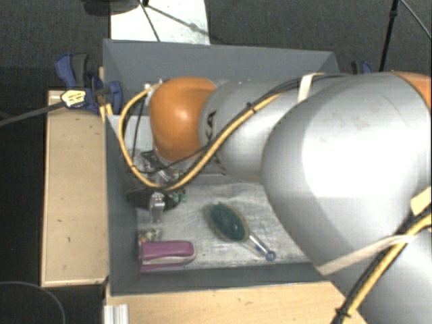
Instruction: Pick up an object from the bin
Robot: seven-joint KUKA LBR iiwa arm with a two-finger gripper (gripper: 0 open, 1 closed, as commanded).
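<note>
My gripper (157, 200) hangs low at the bin's left side, under the orange wrist cover and close to the left wall. A purple stapler-like block (167, 252) with a small metal end lies in the front left corner, just below the gripper and apart from it. A dark green oval brush (228, 222) with a thin handle ending in a blue tip lies on the floor to the gripper's right. Something dark (138, 196) sits beside the gripper on its left; I cannot make out what it is.
The arm and its yellow cable cover the bin's middle and right, hiding whatever lies beneath. The bin's left wall stands very close to the gripper. A strip of floor shows along the front.
</note>
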